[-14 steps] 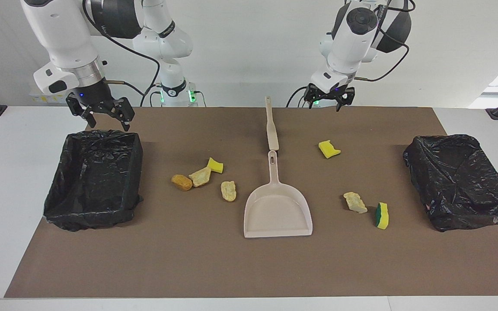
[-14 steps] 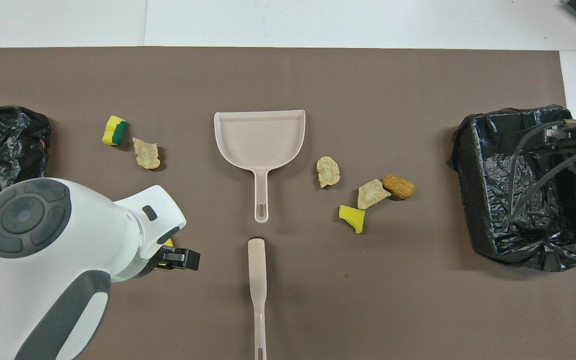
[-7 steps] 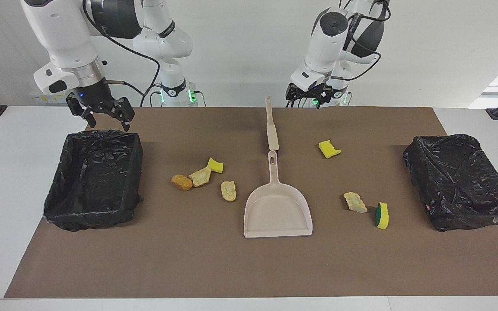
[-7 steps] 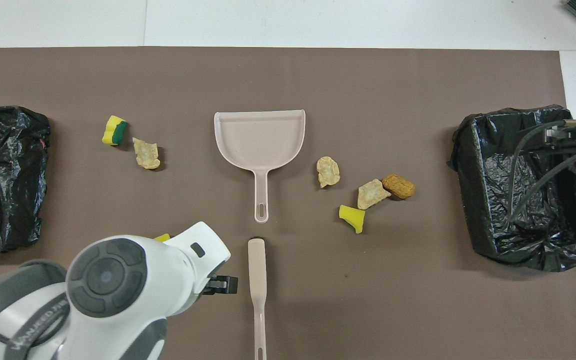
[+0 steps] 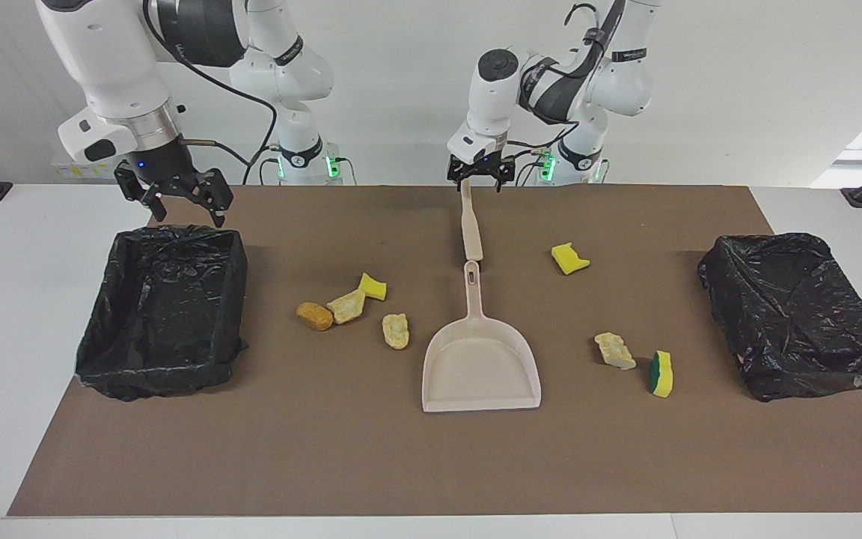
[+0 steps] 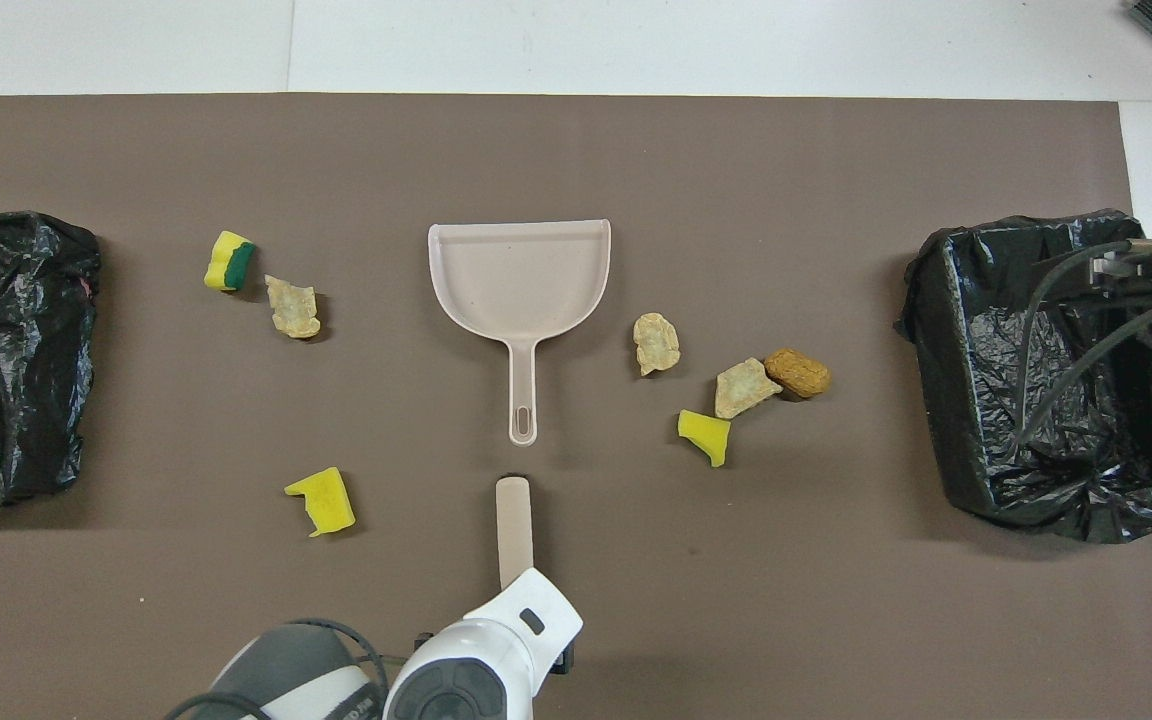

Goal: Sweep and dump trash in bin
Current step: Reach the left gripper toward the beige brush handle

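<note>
Since the earlier frames we see the left gripper (image 5: 478, 180) swung from over the mat by the yellow scrap nearest the left arm's base to a spot above the robot-side end of the sweeper stick (image 5: 470, 224); nothing else on the table has shifted.

Facing view. We judge the step in hand to be the reach for the sweeping tool; no trash has been swept yet. The left gripper hangs over the stick's handle end with its jaws spread and nothing between them. The next move calls for a straight descent and a closure across the narrow handle. The left arm is folded, elbow high, wrist pointing down. The right gripper (image 5: 176, 196) waits with jaws open and empty over the robot-side rim of the bin (image 5: 165, 314) at 9 o'clock. The second bin (image 5: 798, 314) sits at 3 o'clock. The dustpan (image 5: 480, 359) lies at centre, its handle tip just short of the stick.

Overhead view. The trash lies in two groups: four scraps (image 6: 736, 385) at 3 o'clock of the dustpan handle, and three pieces (image 6: 291, 305) toward 9 o'clock. The left gripper itself is hidden under its wrist at 6 o'clock.
</note>
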Motion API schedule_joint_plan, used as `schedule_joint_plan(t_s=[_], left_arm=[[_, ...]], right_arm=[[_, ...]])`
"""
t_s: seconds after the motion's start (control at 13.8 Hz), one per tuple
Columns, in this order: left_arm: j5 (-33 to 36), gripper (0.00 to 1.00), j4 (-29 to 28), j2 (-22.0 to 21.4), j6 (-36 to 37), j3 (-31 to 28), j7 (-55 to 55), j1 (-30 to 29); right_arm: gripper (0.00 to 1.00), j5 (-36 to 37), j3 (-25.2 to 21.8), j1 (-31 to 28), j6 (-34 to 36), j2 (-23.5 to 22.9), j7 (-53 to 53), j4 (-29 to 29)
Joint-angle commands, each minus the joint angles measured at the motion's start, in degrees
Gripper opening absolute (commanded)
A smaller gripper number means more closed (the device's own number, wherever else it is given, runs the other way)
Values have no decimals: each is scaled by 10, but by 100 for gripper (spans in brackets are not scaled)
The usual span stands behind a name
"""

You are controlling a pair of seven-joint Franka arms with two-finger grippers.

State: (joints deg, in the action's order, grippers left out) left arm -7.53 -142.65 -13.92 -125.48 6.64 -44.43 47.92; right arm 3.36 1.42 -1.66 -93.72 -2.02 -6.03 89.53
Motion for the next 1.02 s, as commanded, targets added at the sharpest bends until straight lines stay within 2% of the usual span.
schedule_joint_plan(t_s=[0.0, 0.44, 0.65, 0.73, 0.94], left_arm=[[-5, 100, -18, 16, -36, -11, -16, 23], [-4, 100, -12, 37, -42, -12, -2, 30], [-4, 78, -7, 40, -34, -11, -3, 31], [-4, 65, -6, 40, -35, -11, -2, 31], [-4, 46, -6, 40, -34, -11, 0, 31]], right_arm=[[100, -12, 1, -4, 6, 11, 8, 10], [100, -12, 0, -4, 6, 11, 8, 10], [100, -12, 1, -4, 6, 11, 8, 10], [100, -12, 1, -4, 6, 11, 8, 10], [100, -12, 1, -4, 6, 11, 8, 10]])
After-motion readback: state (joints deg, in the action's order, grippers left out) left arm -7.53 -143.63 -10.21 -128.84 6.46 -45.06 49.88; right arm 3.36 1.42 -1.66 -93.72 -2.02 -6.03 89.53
